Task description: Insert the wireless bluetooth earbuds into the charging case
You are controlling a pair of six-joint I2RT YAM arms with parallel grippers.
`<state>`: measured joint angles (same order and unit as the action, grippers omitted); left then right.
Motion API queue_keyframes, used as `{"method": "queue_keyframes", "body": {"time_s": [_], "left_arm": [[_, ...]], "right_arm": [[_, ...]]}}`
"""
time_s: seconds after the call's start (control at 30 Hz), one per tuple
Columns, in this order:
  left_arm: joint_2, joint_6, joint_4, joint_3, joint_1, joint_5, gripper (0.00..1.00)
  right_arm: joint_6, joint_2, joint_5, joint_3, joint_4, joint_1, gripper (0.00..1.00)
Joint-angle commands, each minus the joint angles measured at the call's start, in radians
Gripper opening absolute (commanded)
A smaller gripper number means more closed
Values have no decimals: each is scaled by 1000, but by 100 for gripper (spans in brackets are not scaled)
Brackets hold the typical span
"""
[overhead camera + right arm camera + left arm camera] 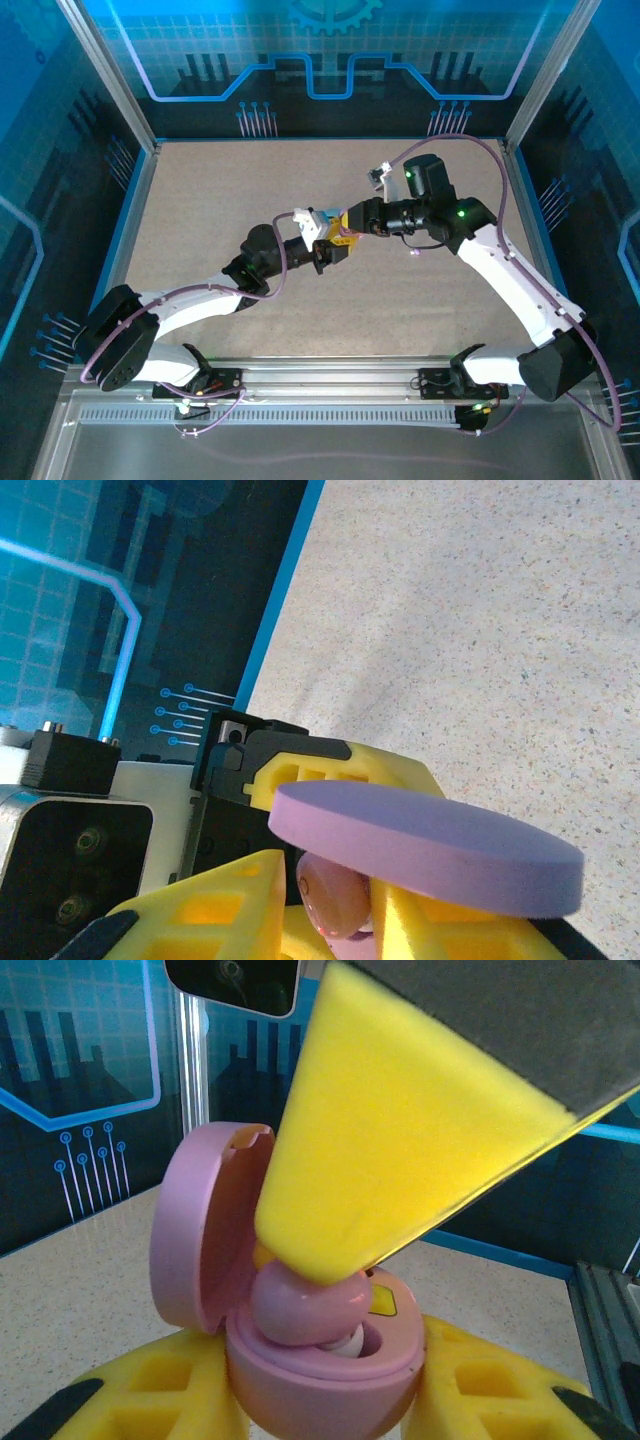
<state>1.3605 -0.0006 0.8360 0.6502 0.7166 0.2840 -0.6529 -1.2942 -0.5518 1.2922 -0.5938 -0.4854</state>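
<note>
Left wrist view: shows pink earbud (300, 1305) half seated in open charging case (330, 1375), clamped in left hand (320, 1410). Cannot tell right hand's (335, 905) hold on it. Probably light, slick; pinch sides.

Bright, even light, soft shadows; the close charging case (330, 1380) looks slightly blurred.

1. On the left wrist camera, a yellow finger (400, 1140) of the right gripper (335, 930) is covering the earbud (300, 1305) top and part of the open case (330, 1370).
2. The bottom edge is cutting off the case's underside.
3. On the right wrist camera, the lid (430, 845) is hiding the case's inside; I am not making out the grip.
4. From above, both are reading too small for me.
</note>
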Motion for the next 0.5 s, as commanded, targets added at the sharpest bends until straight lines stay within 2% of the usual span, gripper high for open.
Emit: {"method": "queue_keyframes", "body": {"time_s": [0.0, 0.33, 0.47], "left_arm": [[-21, 14, 66, 35, 5, -11, 33], [-23, 22, 61, 33, 4, -14, 33], [-24, 27, 60, 32, 5, -17, 33]], "right_arm": [[14, 10, 29, 30, -90, -15, 31], [3, -3, -52, 41, -87, -15, 29], [4, 8, -48, 53, -106, -16, 30]]}}
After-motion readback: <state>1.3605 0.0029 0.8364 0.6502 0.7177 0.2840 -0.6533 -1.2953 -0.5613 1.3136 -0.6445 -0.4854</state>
